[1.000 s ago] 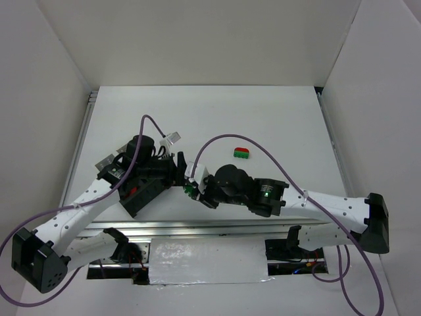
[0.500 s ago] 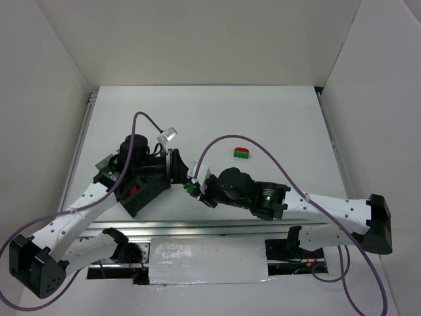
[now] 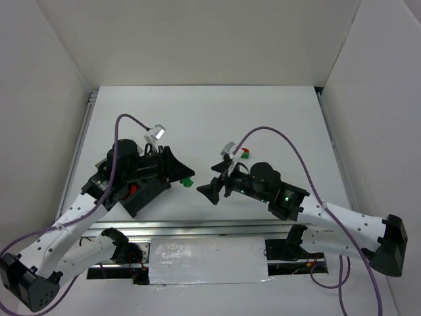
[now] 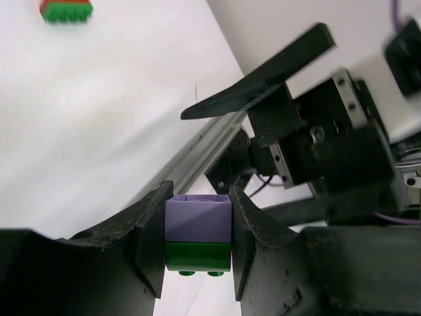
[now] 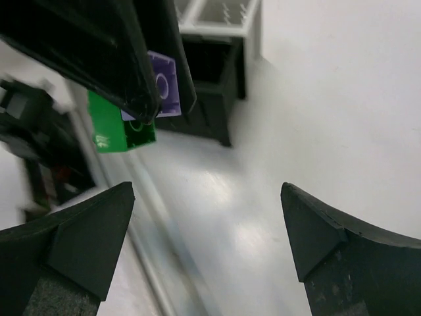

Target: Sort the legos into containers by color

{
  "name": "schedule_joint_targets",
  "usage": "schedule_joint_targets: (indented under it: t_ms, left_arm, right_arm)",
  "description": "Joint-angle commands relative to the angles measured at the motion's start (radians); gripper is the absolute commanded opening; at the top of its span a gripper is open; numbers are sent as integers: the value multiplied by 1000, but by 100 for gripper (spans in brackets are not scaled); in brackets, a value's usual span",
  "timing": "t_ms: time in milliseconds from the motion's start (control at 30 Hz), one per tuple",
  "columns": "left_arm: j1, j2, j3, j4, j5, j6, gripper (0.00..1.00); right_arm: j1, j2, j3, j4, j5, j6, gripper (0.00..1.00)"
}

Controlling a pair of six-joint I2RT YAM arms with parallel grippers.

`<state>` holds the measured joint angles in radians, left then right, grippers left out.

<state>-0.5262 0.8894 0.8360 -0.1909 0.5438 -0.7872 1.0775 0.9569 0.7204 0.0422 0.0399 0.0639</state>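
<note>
Two arms: L & R, claws facing each other over the white table (image 3: 283, 118), close but not touching.
L claw (image 4: 198, 237): clenched on a lilac-and-green stack (image 4: 197, 224); pads press its two opp. sides.
Held stack, pos.: off the table, in the air at the L fingertips, just right of the black box (image 3: 139, 199) in top view; only the green part shows there.
Held stack, L wrist view: lilac brick above, green below.
R claw (image 5: 209, 243): released, fingers spread wide, nothing between them.
R claw vs. stack: stack sits ahead of the R fingers, apart from them.
Black box: under the L wrist, near-left of table, mostly hidden; a red bit (image 3: 132, 191) shows in it, compartment cannot be told.
Red-and-green stack (image 4: 66, 10): lying on the table beyond the R claw, well apart from the box; partly hidden by the R arm in top view.
</note>
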Motion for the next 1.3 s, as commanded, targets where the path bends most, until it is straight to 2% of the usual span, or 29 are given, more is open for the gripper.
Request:
schedule_joint_targets:
  t_ms: [0, 67, 200, 267, 367, 600, 700, 833, 1100, 1167, 1200, 1233, 1267]
  left_arm:
    - [0, -73, -26, 155, -58, -12, 0]
    - [-1, -127, -80, 278, -65, -27, 0]
    - [-1, -220, -181, 438, -114, -89, 0]
    - [-1, -237, -205, 520, -131, -112, 0]
    - [-1, -267, -261, 636, -142, -176, 0]
    - [-5, -282, -281, 660, -157, -202, 0]
    - [-6, -280, -290, 669, -156, -211, 0]
    - [-5, -282, -305, 685, -156, -231, 0]
    - [-5, -276, -327, 709, -147, -254, 0]
    - [-5, -276, -331, 708, -148, -254, 0]
    - [-5, -276, -331, 703, -150, -251, 0]
    - [-5, -276, -330, 697, -142, -242, 0]
    - [-5, -277, -325, 693, -139, -236, 0]
  right_arm:
    - [-144, -90, -80, 241, -304, 294, 100]
    - [-192, -106, -160, 441, -405, 470, 100]
    - [-192, -51, -211, 669, -400, 706, 99]
    - [-186, -3, -237, 886, -428, 824, 97]
    - [-147, 107, -208, 1014, -434, 870, 95]
    - [-91, 198, -147, 1062, -362, 861, 92]
    - [-88, 220, -157, 1113, -319, 863, 85]
    - [-90, 246, -133, 1122, -316, 853, 67]
    - [-90, 287, -119, 1148, -298, 829, 54]
    - [-90, 298, -113, 1154, -302, 820, 45]
    - [-90, 301, -110, 1157, -304, 811, 17]
    - [-90, 305, -108, 1156, -304, 807, 1]
    - [-91, 306, -110, 1148, -304, 804, 0]
